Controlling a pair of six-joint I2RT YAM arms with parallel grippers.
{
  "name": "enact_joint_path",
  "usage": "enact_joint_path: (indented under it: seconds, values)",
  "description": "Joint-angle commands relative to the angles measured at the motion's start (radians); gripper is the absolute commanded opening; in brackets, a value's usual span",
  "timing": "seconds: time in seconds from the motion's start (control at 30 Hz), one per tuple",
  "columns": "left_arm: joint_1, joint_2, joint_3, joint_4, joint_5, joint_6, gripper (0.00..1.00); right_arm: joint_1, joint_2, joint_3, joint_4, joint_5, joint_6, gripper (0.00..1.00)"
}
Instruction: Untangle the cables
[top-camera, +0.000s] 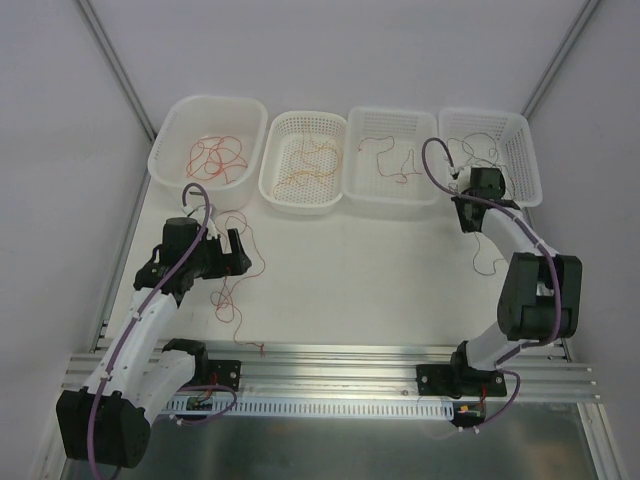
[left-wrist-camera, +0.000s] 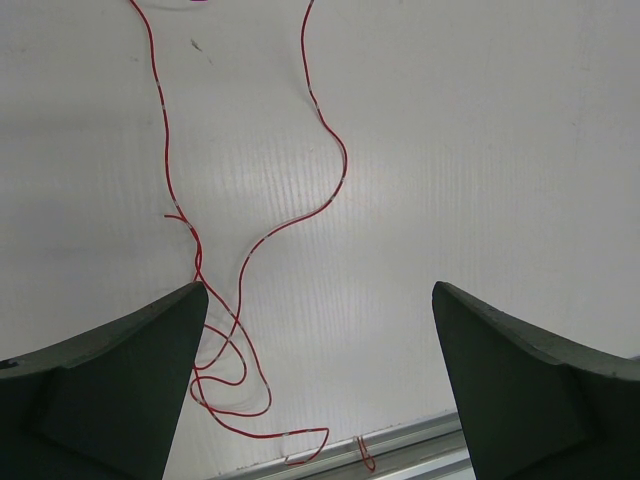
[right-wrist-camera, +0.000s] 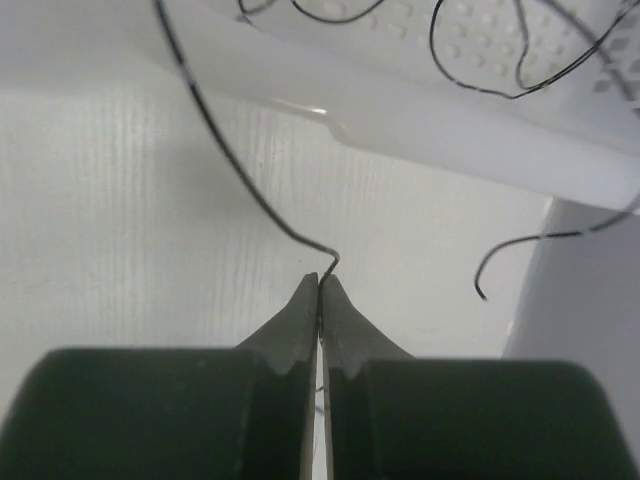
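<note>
**Two robot arms reach over a white worktop (top-camera: 380, 290) scattered with thin cables.** Just beyond the aluminium rail (top-camera: 340, 372) that edges the worktop's near side, above the rail's left stretch, a red cable (top-camera: 230, 305) lies loose in squiggly loops. One end trails back onto the rail itself.

The left hand (top-camera: 242, 252) hangs over this strand a little farther from the rail. Its fingers (left-wrist-camera: 110, 390) are spread wide and grip nothing. The wrist view shows the red cable passing beneath the gap and close by one finger.

Beyond the rail's right stretch, a dark strand (top-camera: 487, 255) shows beside the right forearm. Farther from the rail again, the right hand (right-wrist-camera: 320, 282) is pinched tight on a black cable (right-wrist-camera: 235, 165). The fine wire enters at the very fingertips and curves up and away. Whether it and the dark strand are one wire cannot be told.

Farthest from the rail stand four white baskets in a row, counted here from the rail's left end:
- The first basket (top-camera: 160, 160), solid-walled, holds a red and orange tangle (top-camera: 215, 155).
- The second basket (top-camera: 300, 207), perforated, holds an orange cable (top-camera: 305, 160).
- The third basket (top-camera: 392, 205) holds a red-brown cable (top-camera: 392, 160).
- The fourth basket (top-camera: 528, 165) holds black loops (top-camera: 487, 145), and the right hand sits at its near rim.
</note>
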Motion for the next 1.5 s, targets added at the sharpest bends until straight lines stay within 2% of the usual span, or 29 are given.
enact_joint_path:
  seconds: [0.0, 0.13, 0.33, 0.53, 0.8, 0.93, 1.07, 1.17, 1.2, 1.27, 1.3, 1.37, 1.4, 1.47]
  values:
    - [-0.003, -0.020, 0.004, 0.023, 0.020, 0.011, 0.96, 0.056, -0.177, -0.006, 0.016, 0.097, 0.026, 0.01]
    - [-0.003, -0.020, 0.004, 0.023, 0.027, 0.008, 0.97, 0.079, -0.298, 0.066, -0.002, 0.118, 0.068, 0.01]
    - [-0.002, -0.017, 0.002, 0.022, 0.020, 0.009, 0.97, 0.078, -0.240, 0.330, -0.028, 0.121, 0.050, 0.01]
    - [-0.003, -0.003, -0.001, 0.022, 0.007, 0.009, 0.96, 0.059, -0.064, 0.587, -0.001, 0.128, 0.045, 0.01]
    - [-0.003, 0.041, 0.001, 0.022, -0.005, 0.011, 0.97, -0.005, 0.208, 0.752, 0.089, 0.124, 0.100, 0.01]
    - [-0.002, 0.060, 0.002, 0.020, -0.014, 0.011, 0.97, -0.036, 0.327, 0.801, 0.072, 0.191, 0.177, 0.01]
    - [-0.003, 0.069, 0.004, 0.022, -0.020, 0.012, 0.97, -0.092, 0.389, 0.827, 0.004, 0.164, 0.292, 0.02]
    - [-0.003, 0.078, 0.005, 0.022, -0.020, 0.011, 0.96, -0.102, 0.400, 0.851, -0.054, 0.154, 0.307, 0.17]
    - [-0.003, 0.078, 0.004, 0.020, -0.019, 0.009, 0.97, -0.102, 0.389, 0.850, -0.059, 0.147, 0.304, 0.35]
    - [-0.003, 0.075, 0.004, 0.020, -0.020, 0.006, 0.97, -0.102, 0.358, 0.832, -0.080, 0.104, 0.306, 0.50]
    - [-0.003, 0.070, 0.004, 0.022, -0.022, 0.005, 0.96, -0.102, 0.314, 0.830, -0.097, 0.087, 0.316, 0.63]
    - [-0.002, 0.064, 0.001, 0.022, -0.026, 0.000, 0.96, -0.099, 0.271, 0.844, -0.179, 0.058, 0.364, 0.77]
    - [-0.003, 0.060, 0.002, 0.022, -0.028, -0.003, 0.97, -0.097, 0.219, 0.844, -0.209, 0.053, 0.381, 0.88]
    - [-0.003, 0.052, 0.001, 0.022, -0.043, -0.012, 0.97, -0.091, 0.151, 0.809, -0.276, 0.027, 0.410, 0.95]
